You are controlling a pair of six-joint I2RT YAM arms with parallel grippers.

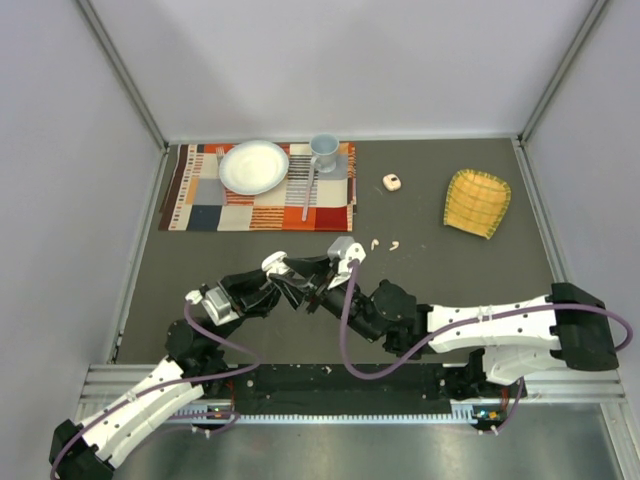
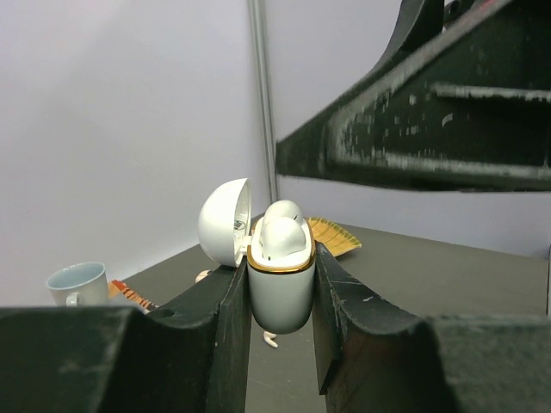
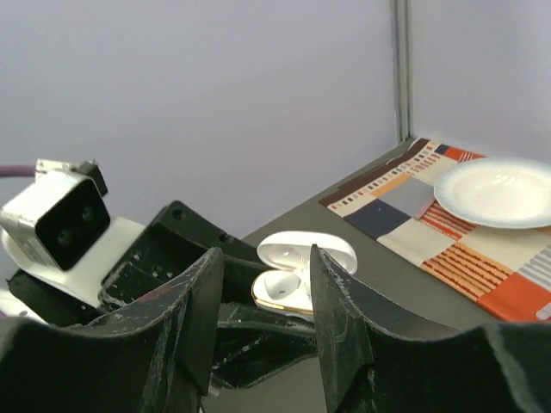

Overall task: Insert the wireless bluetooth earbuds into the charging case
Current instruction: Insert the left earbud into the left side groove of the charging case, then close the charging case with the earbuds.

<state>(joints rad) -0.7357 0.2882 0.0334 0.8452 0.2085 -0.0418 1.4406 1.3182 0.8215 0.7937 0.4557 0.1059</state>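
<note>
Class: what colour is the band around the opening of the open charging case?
Gold, on the white charging case; the left wrist view shows it best.

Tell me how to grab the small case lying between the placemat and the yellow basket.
Probably from straight above, pinching across the small case's opposite rounded sides: it lies flat and low on the table, apart from everything else.

readable text: none, in any of your three views
charging case (image 2: 280, 288): small dark marks inside its open lid (image 2: 224, 220), left wrist view, too blurred for you to read
placemat (image 1: 258, 187): colour blocks and stripes, no letters you can make out
brands, numbers, signs: none legible to you
</note>
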